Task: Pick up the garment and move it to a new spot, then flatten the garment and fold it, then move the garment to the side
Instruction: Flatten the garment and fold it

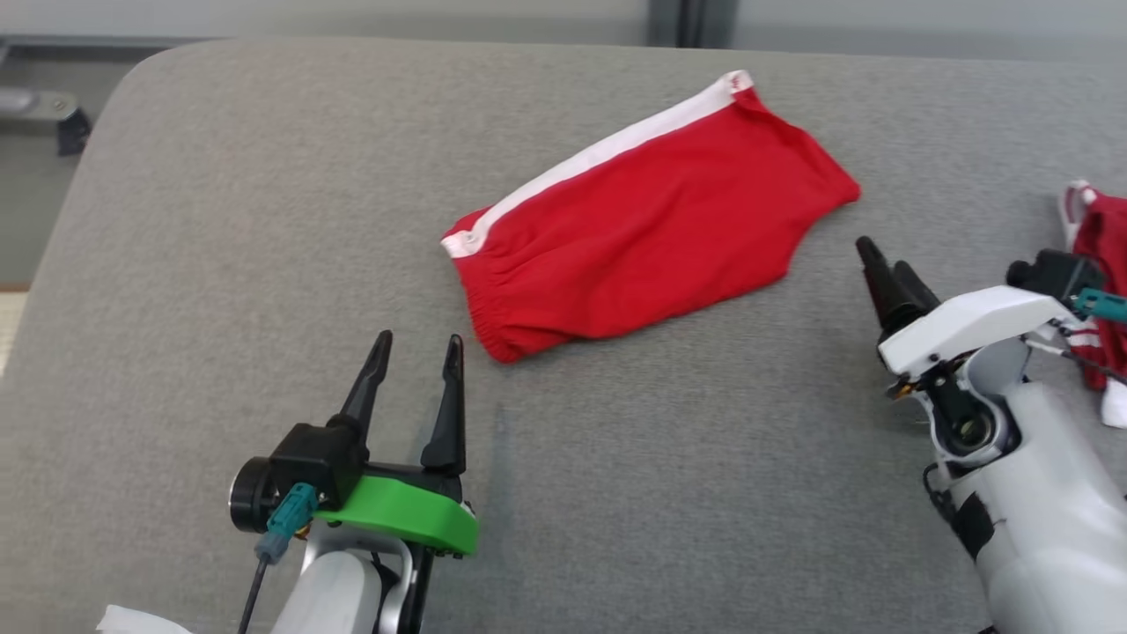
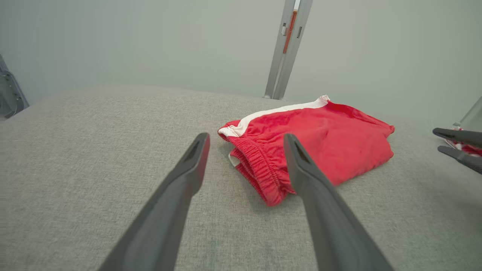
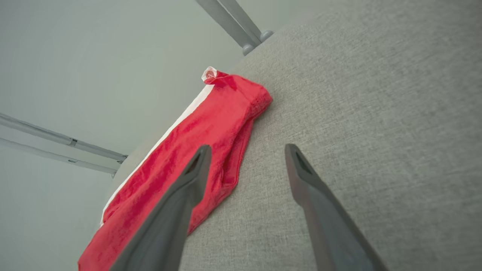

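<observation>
While the folded red shorts with a white side stripe point(image 1: 651, 220) are lying at the upper centre of the grey fabric surface point(image 1: 220, 220), the left gripper point(image 1: 420, 339) is pointing at them from the lower left, jaws spread and empty. The right gripper point(image 1: 880, 255), at centre right, is showing its jaws parted in its wrist view. The head view is showing a second red-and-white cloth point(image 1: 1111, 238) at the right edge, and the left wrist view is showing the shorts' gathered waistband point(image 2: 260, 165).

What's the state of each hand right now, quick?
Left hand: open, holding nothing, just short of the red shorts.
Right hand: open, holding nothing, beside the red shorts.
</observation>
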